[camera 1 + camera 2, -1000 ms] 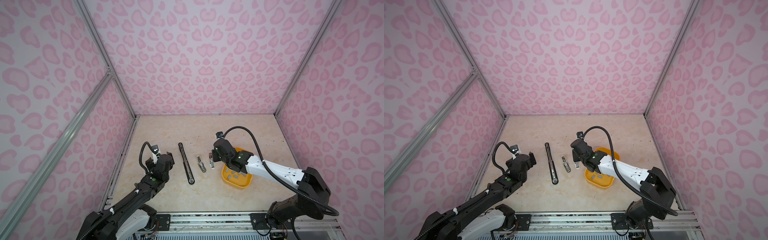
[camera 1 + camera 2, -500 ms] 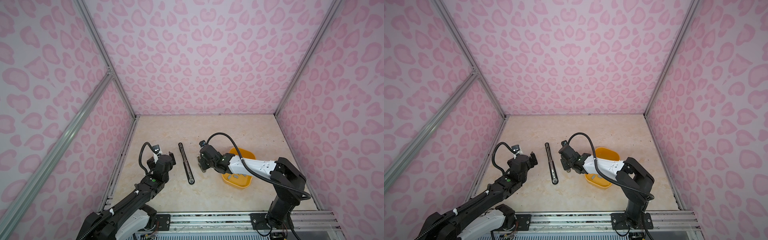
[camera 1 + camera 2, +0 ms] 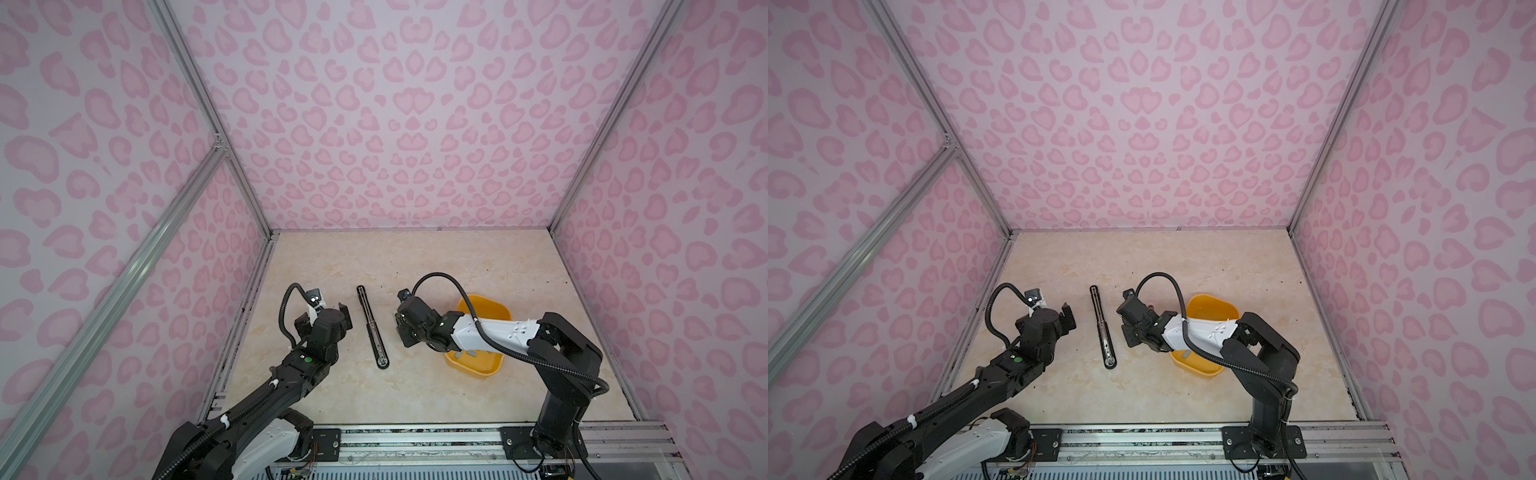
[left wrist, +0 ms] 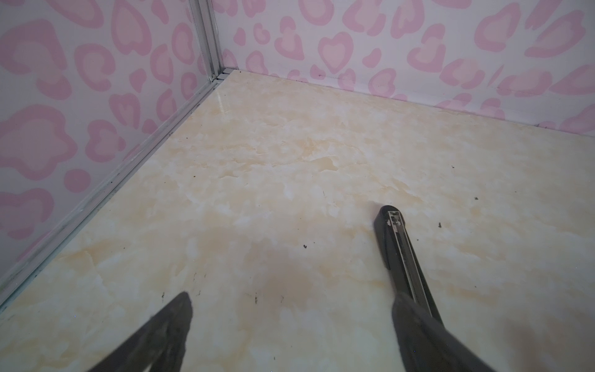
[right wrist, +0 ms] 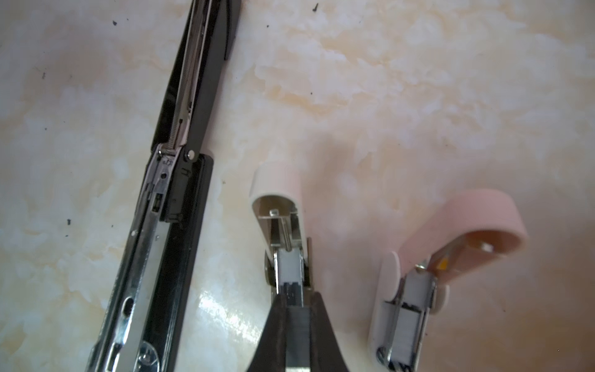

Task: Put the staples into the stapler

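In the right wrist view my right gripper [image 5: 297, 299] is shut on a grey strip of staples [image 5: 297, 335]. The strip's front end sits at the open channel of a small white stapler [image 5: 277, 186]. A small pink stapler [image 5: 467, 219] lies open beside it with a grey strip in its channel. In both top views the right gripper [image 3: 405, 332] [image 3: 1129, 332] hides both small staplers. My left gripper [image 4: 293, 306] [image 3: 332, 318] hangs open over bare table, left of the long black stapler [image 3: 372, 328] [image 4: 396, 232].
The long black stapler [image 5: 180, 193] [image 3: 1104, 328] lies opened flat between the two arms. A yellow bowl [image 3: 478, 301] [image 3: 1212, 301] stands under the right forearm with grey strips [image 3: 465, 354] in it. Pink walls close the table's left, back and right.
The right gripper has swung left from the yellow bowl, carrying the strip, and come down over the small staplers. The left arm has stayed put.
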Robot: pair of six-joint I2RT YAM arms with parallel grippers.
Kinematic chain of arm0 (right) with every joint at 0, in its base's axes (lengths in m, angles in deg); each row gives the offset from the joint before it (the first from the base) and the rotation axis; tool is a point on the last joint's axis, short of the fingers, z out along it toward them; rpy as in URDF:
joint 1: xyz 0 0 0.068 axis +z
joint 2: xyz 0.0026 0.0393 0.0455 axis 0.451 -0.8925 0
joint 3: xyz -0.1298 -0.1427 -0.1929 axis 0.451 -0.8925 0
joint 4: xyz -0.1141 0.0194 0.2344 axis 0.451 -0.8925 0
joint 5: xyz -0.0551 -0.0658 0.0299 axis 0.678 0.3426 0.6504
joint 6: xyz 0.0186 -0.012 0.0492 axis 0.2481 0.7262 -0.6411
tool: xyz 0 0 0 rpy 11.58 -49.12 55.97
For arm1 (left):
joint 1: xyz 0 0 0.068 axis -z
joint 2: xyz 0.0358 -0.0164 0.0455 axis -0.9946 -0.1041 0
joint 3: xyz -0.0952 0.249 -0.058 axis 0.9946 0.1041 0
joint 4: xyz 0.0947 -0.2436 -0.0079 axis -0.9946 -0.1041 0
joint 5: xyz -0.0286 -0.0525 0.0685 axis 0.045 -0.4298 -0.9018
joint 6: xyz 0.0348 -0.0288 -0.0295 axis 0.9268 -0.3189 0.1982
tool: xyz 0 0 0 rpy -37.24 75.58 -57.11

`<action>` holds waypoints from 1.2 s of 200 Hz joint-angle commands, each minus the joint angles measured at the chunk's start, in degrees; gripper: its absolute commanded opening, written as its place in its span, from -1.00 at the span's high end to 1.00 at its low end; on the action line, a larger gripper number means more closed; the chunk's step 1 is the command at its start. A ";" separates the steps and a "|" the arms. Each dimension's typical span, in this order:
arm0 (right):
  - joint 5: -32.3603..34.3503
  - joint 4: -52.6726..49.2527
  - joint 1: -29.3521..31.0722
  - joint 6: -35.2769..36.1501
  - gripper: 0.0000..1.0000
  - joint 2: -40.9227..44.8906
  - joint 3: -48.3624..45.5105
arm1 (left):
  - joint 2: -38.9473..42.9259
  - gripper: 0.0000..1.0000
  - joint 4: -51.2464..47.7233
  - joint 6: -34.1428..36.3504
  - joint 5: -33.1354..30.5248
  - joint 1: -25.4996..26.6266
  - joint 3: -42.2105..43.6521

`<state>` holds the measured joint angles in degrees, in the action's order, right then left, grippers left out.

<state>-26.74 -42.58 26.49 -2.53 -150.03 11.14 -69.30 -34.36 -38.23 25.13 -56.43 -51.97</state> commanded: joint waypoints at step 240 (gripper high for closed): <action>1.20 0.24 0.80 -0.36 0.85 -3.28 1.80 | 0.60 -0.95 2.24 -0.25 -0.85 0.00 0.34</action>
<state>-26.17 -42.03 27.19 -2.86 -153.02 12.58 -69.02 -33.77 -38.23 24.96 -56.43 -51.62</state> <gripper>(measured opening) 0.105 0.976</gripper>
